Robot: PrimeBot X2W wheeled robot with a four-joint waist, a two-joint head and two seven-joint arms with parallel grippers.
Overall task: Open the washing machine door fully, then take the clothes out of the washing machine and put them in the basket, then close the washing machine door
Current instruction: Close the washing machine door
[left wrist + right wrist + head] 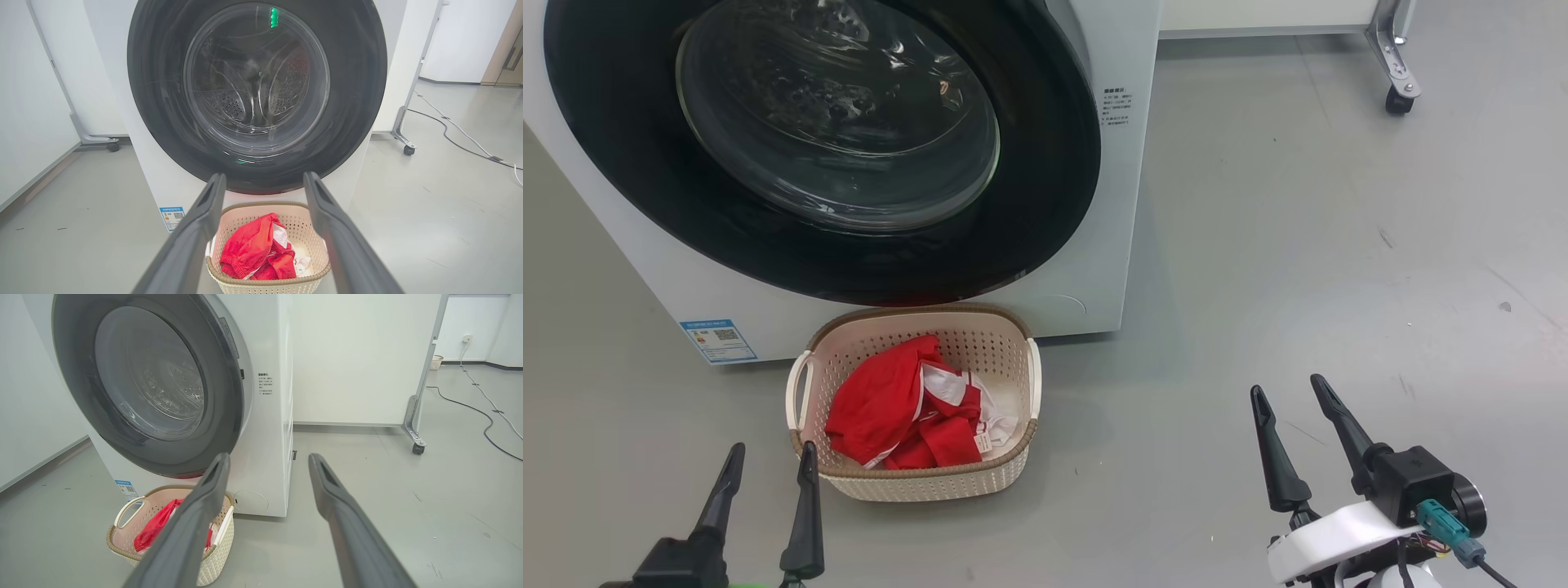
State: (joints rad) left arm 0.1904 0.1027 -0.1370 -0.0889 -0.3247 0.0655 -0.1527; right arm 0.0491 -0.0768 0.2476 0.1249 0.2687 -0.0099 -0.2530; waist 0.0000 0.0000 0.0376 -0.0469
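Grey floor (1298, 245): clothes (882, 404) are contained in the basket (915, 486), at 6 o'clock of the washing machine door (1045, 180); left gripper (774, 447) and right gripper (1286, 384) are spread wide, empty.

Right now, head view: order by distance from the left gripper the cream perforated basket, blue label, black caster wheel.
1. Cream perforated plastic basket, immediately right.
2. Small blue rectangular label, ahead, slightly left.
3. Black caster wheel, far right.
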